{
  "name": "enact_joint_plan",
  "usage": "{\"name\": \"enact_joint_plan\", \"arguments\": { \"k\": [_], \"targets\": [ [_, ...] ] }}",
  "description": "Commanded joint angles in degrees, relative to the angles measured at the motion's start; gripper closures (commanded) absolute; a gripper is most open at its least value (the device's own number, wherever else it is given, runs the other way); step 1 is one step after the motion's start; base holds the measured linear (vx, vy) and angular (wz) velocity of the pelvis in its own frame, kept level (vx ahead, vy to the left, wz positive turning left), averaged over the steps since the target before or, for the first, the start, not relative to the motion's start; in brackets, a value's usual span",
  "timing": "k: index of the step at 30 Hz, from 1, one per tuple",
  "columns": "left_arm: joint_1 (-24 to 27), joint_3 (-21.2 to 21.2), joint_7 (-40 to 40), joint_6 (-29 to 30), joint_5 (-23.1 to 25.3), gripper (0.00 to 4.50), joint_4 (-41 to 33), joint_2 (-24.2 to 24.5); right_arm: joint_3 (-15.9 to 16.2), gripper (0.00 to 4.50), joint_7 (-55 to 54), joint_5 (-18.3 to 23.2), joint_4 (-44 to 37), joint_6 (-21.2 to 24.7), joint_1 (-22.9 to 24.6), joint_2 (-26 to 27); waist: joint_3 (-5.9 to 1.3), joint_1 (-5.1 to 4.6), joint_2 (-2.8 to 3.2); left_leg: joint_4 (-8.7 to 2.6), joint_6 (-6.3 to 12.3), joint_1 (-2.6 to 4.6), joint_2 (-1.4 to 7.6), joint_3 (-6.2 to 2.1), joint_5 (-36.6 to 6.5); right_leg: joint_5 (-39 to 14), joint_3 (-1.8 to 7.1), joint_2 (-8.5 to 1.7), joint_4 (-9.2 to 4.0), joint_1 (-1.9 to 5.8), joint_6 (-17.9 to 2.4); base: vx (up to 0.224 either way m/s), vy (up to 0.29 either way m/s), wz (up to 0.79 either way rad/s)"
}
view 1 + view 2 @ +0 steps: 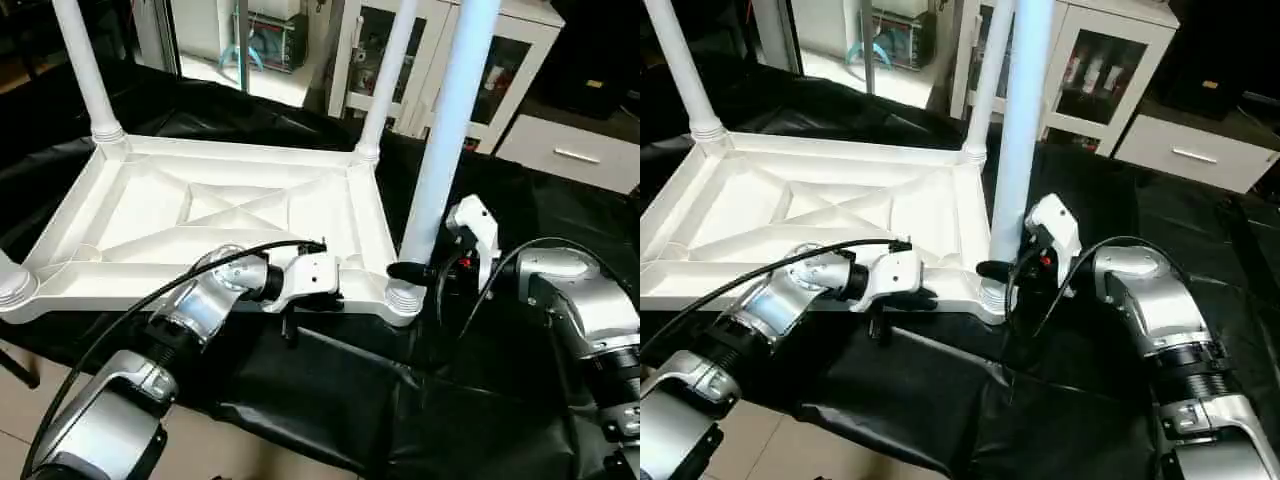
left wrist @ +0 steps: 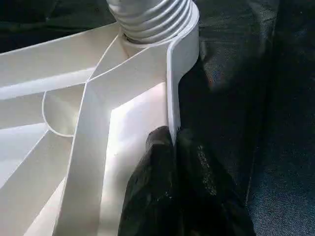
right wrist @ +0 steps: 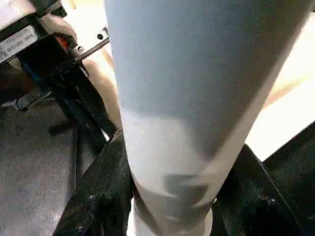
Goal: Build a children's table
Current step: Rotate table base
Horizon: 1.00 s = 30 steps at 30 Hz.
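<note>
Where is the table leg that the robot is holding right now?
The leg stands upright in the tabletop's near right corner socket, gripped just above it by the right gripper.

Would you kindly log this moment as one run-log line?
left gripper: shut on white plastic ribbed tabletop rim | right gripper: fingers around white tapered tube leg, upright in near-right corner socket
</note>
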Motion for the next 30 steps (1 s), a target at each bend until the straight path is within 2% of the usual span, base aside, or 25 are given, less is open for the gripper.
{"name": "enact_joint_plan", "arguments": {
  "k": [1, 4, 7, 10, 19, 22, 25, 27, 29, 30],
  "targets": [
    [-1.1, 2.1, 1.8, 0.0, 0.2, 4.5, -2.1, 0.4, 3.0, 2.66, 0.0, -0.4, 5.1, 2.5, 3.7, 1.7, -2.95, 0.4, 0.73, -4.59, 0.38, 0.64, 4.66, -2.24, -10.9, -9.5, 3.87, -5.25, -3.48, 2.32, -14.3, 0.0, 0.0, 0.0],
    [-1.1, 2.1, 1.7, 0.1, 0.2, 4.5, -2.2, 0.4, 1.6, 2.66, -1.9, -0.2, 7.5, 2.1, 4.4, 2.5, -2.87, 0.29, 0.85, -4.69, 0.09, 0.75, 4.71, -2.21, -11.6, -9.9, 3.9, -5.24, -3.61, 2.15, -14.3, 0.0, 0.0, 0.0],
    [-1.0, 2.1, 1.7, 0.1, 0.2, 4.5, -2.2, 0.4, -2.4, 2.66, -6.9, 0.1, 12.4, 0.8, 6.2, 4.8, -2.78, 0.17, 0.93, -4.85, -0.88, 0.78, 4.72, -2.33, -13.8, -12.3, 3.89, -5.35, -3.95, 2.03, -13.9, 0.0, 0.0, 0.0],
    [-0.9, 2.0, 1.6, 0.1, 0.2, 4.5, -2.3, 0.4, -3.9, 2.66, -8.2, 0.6, 13.5, 1.0, 7.8, 5.6, -2.79, 0.08, 0.84, -5.0, -1.5, 0.84, 4.7, -2.42, -15.3, -13.6, 3.84, -5.23, -4.1, 2.01, -13.2, 0.0, 0.0, 0.0],
    [-0.5, 2.1, 1.5, 0.4, 0.3, 4.5, -2.8, 0.5, -5.3, 2.66, -9.3, 0.9, 12.7, 0.7, 14.1, 6.1, -2.89, 0.18, 0.88, -5.2, -1.9, 0.93, 4.79, -2.5, -16.2, -13.4, 3.79, -5.18, -4.21, 1.92, -12.6, 0.0, 0.0, 0.0],
    [-0.4, 2.1, 1.7, 0.4, 0.3, 4.5, -2.9, 0.5, -6.4, 2.66, -10.2, 1.3, 10.8, 0.0, 16.9, 6.7, -3.04, 0.64, 0.78, -5.23, -1.8, 0.98, 4.77, -2.35, -15.0, -10.6, 3.86, -5.21, -4.08, 2.04, -12.7, 0.0, 0.0, 0.0],
    [-0.5, 2.2, 1.9, 0.5, 0.4, 4.5, -2.9, 0.3, -7.4, 2.66, -11.1, 2.4, 8.5, -0.6, 19.5, 7.3, -3.01, 0.87, 0.84, -5.44, -2.13, 1.15, 4.91, -2.42, -15.8, -10.5, 3.81, -5.21, -4.19, 2.02, -12.4, 0.0, 0.0, 0.0],
    [-0.5, 2.2, 2.2, 0.5, 0.5, 4.5, -2.8, 0.0, -9.0, 2.66, -12.7, 3.7, 5.8, -2.7, 23.0, 9.1, -2.79, 0.79, 0.85, -5.74, -2.89, 1.29, 4.89, -2.63, -19.7, -14.7, 3.76, -5.25, -4.72, 1.92, -11.5, 0.0, 0.0, 0.0],
    [-0.6, 2.2, 2.5, 0.5, 0.6, 4.5, -2.8, -0.1, -10.1, 2.66, -13.6, 4.3, 5.0, -4.4, 24.5, 10.3, -2.63, 0.83, 0.86, -5.85, -3.1, 1.35, 4.89, -2.78, -21.7, -17.4, 3.79, -5.38, -5.08, 1.75, -10.5, 0.0, 0.0, 0.0],
    [-0.6, 2.3, 2.7, 0.5, 0.6, 4.5, -2.7, -0.2, -10.6, 2.66, -14.2, 4.3, 4.4, -5.9, 25.3, 11.0, -2.57, 0.61, 0.79, -5.99, -3.2, 1.42, 4.87, -3.07, -24.0, -21.6, 3.75, -5.51, -5.56, 1.68, -9.3, 0.0, 0.0, 0.0]
  ]
}}
